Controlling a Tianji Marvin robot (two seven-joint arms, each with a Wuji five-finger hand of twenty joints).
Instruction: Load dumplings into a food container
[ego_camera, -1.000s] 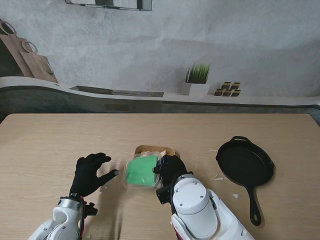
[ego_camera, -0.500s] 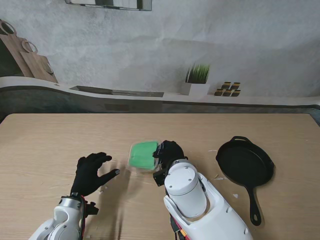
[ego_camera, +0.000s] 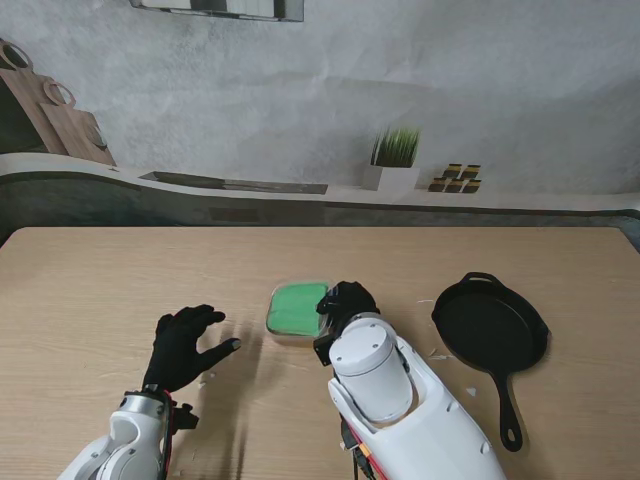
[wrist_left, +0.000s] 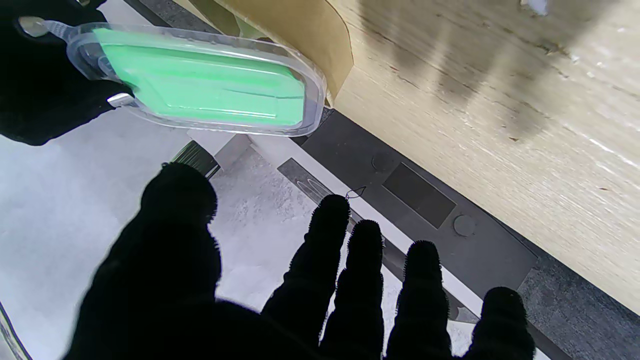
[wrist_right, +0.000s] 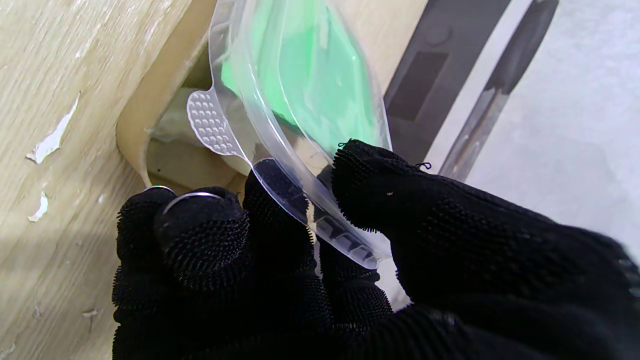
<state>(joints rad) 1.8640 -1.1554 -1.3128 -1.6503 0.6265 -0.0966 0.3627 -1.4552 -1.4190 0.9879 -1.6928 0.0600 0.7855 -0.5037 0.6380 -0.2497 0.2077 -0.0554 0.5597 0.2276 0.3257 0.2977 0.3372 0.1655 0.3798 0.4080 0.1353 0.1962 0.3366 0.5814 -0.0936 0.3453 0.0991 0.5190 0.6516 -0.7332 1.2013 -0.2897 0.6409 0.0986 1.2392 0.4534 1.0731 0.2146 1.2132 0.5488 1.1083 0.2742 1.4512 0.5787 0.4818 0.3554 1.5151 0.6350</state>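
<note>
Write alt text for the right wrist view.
The right robot hand, in a black glove, pinches the rim of a clear plastic lid with a green centre, holding it tilted over a tan container on the wooden table.

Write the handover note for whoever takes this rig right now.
Right robot hand: shut on the clear lid with the green label, pinching its rim.
Left robot hand: open, holding nothing, on the table's left side.
The lid is over the tan food container, tilted, not seated. Contents not clearly visible.
The black skillet sits to the right.
Still to do: seat the lid, release.
</note>
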